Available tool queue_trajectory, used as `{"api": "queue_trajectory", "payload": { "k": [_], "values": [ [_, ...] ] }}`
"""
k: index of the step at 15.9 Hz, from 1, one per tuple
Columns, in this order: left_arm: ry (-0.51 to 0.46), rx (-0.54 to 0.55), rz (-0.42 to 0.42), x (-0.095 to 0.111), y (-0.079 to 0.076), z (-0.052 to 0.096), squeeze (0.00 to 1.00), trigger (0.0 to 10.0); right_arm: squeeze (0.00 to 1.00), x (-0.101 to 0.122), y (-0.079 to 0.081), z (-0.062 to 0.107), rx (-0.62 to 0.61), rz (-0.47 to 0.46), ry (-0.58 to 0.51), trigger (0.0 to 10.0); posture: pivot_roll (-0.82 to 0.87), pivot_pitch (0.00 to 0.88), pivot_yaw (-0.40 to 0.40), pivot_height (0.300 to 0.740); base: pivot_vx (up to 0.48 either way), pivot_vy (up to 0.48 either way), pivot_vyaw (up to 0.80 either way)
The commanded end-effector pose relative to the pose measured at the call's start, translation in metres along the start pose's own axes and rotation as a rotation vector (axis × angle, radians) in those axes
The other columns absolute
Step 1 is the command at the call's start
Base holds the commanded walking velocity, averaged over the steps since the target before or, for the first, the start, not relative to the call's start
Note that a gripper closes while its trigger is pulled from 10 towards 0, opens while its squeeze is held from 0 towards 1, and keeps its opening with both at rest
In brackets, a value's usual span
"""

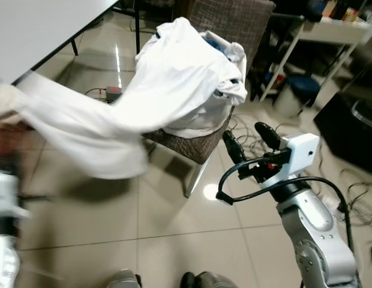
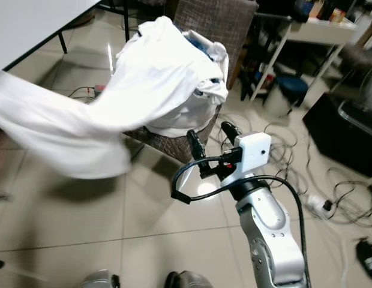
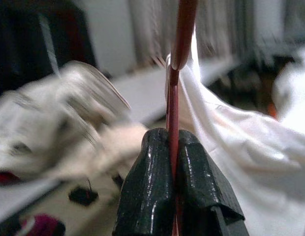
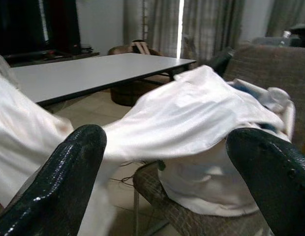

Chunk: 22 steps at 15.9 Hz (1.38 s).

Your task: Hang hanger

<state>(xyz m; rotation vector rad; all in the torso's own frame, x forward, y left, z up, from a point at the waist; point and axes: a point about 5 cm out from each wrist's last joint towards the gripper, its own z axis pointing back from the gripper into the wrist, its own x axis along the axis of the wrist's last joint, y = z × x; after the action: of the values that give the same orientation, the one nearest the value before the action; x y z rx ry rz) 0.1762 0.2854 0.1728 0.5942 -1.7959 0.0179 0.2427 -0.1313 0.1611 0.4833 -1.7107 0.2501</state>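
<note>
A white shirt (image 1: 144, 90) stretches from the pile on the brown chair (image 1: 198, 147) out to the far left, where it is lifted and blurred. In the left wrist view my left gripper (image 3: 173, 162) is shut on a thin red hanger (image 3: 181, 44), with the shirt (image 3: 251, 162) hanging off it. My right gripper (image 1: 251, 139) stands open in front of the chair's seat, a little below the pile of white clothes, holding nothing. Its two black fingers (image 4: 59, 182) frame the shirt (image 4: 192, 108) in the right wrist view.
A white table (image 1: 36, 24) runs along the upper left. A white shelf unit (image 1: 318, 36) and a dark box (image 1: 348, 129) stand at the right. Cables (image 1: 354, 198) and a power strip lie on the tiled floor at the right. My feet (image 1: 192, 279) show at the bottom.
</note>
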Motion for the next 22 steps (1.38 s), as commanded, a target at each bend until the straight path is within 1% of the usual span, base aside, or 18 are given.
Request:
{"api": "queue_trajectory", "payload": {
  "k": [1,2,3,4,5,7,8,9,10,12,14,15,16,17,18,19,20,22],
  "values": [
    [-0.093,0.015,0.03,0.02,-0.003,-0.007,0.0,10.0,0.0,0.002,-0.002,-0.003,0.009,0.002,-0.022,10.0,0.03,0.067,-0.15,0.74,0.0,0.0,0.0],
    [-0.093,0.015,0.03,0.02,-0.003,-0.007,0.0,10.0,0.0,0.002,-0.002,-0.003,0.009,0.002,-0.022,10.0,0.03,0.067,-0.15,0.74,0.0,0.0,0.0],
    [-0.211,-0.027,0.138,0.049,-0.02,-0.025,0.0,10.0,0.0,0.009,-0.003,-0.008,0.012,0.007,-0.066,10.0,0.03,0.067,-0.156,0.74,0.0,0.0,0.0],
    [-0.248,-0.047,0.172,0.059,-0.027,-0.03,0.0,10.0,0.0,0.012,-0.003,-0.01,0.01,0.006,-0.086,10.0,0.03,0.067,-0.155,0.74,0.0,0.0,0.0],
    [-0.306,-0.057,0.226,0.074,-0.036,-0.037,0.0,10.0,0.0,0.017,-0.004,-0.012,0.005,0.013,-0.117,10.0,0.02,0.063,-0.151,0.74,0.0,0.0,0.0],
    [-0.447,-0.033,0.333,0.116,-0.043,-0.061,0.0,10.0,0.0,0.029,-0.007,-0.017,-0.005,0.029,-0.164,10.0,0.0,0.059,-0.15,0.74,0.0,0.0,0.0],
    [-0.521,-0.034,0.369,0.136,-0.042,-0.075,0.0,10.0,0.0,0.033,-0.008,-0.018,-0.008,0.033,-0.178,10.0,0.0,0.059,-0.148,0.74,0.0,0.0,0.0],
    [-0.619,-0.04,0.416,0.168,-0.038,-0.095,0.0,10.0,0.0,0.04,-0.009,-0.02,-0.009,0.043,-0.2,10.0,0.0,0.058,-0.147,0.74,0.0,0.0,0.0],
    [-0.705,-0.06,0.438,0.195,-0.033,-0.108,0.0,10.0,0.0,0.046,-0.01,-0.023,-0.008,0.054,-0.223,10.0,-0.01,0.054,-0.134,0.74,0.0,0.0,0.0],
    [-0.762,-0.061,0.456,0.213,-0.022,-0.116,0.0,10.0,0.0,0.054,-0.011,-0.025,-0.01,0.066,-0.251,10.0,-0.03,0.045,-0.118,0.74,0.0,0.0,0.0],
    [-0.847,-0.011,0.458,0.245,0.008,-0.126,0.0,10.0,0.0,0.069,-0.013,-0.027,-0.015,0.084,-0.299,10.0,-0.03,0.039,-0.113,0.74,0.0,0.0,0.0],
    [-0.847,-0.011,0.458,0.245,0.008,-0.126,0.0,10.0,0.0,0.069,-0.013,-0.027,-0.015,0.084,-0.299,10.0,-0.03,0.039,-0.113,0.74,0.0,0.0,0.0],
    [-0.87,-0.013,0.463,0.252,0.012,-0.127,0.0,10.0,0.0,0.07,-0.014,-0.028,-0.016,0.086,-0.305,10.0,-0.03,0.034,-0.112,0.74,0.0,0.0,0.0],
    [-0.929,-0.006,0.456,0.27,0.021,-0.127,0.0,10.0,0.0,0.075,-0.014,-0.029,-0.015,0.091,-0.32,10.0,-0.03,0.033,-0.113,0.74,0.0,0.0,0.0],
    [-0.958,0.007,0.441,0.278,0.03,-0.127,0.0,10.0,0.0,0.077,-0.013,-0.03,-0.012,0.09,-0.329,10.0,-0.02,0.024,-0.114,0.74,0.0,0.0,0.0],
    [-0.962,0.005,0.433,0.279,0.031,-0.127,0.0,10.0,0.0,0.077,-0.013,-0.031,-0.01,0.089,-0.331,10.0,-0.02,0.021,-0.115,0.74,0.0,0.0,0.0],
    [-0.89,-0.096,0.446,0.27,0.017,-0.133,0.0,10.0,0.0,0.075,-0.013,-0.031,-0.007,0.085,-0.323,10.0,-0.01,0.018,-0.116,0.74,0.0,0.0,0.0],
    [-0.804,-0.257,0.446,0.254,-0.012,-0.134,0.0,10.0,0.0,0.07,-0.012,-0.03,-0.004,0.086,-0.305,10.0,-0.01,0.017,-0.117,0.74,0.0,0.0,0.0]
  ]
}}
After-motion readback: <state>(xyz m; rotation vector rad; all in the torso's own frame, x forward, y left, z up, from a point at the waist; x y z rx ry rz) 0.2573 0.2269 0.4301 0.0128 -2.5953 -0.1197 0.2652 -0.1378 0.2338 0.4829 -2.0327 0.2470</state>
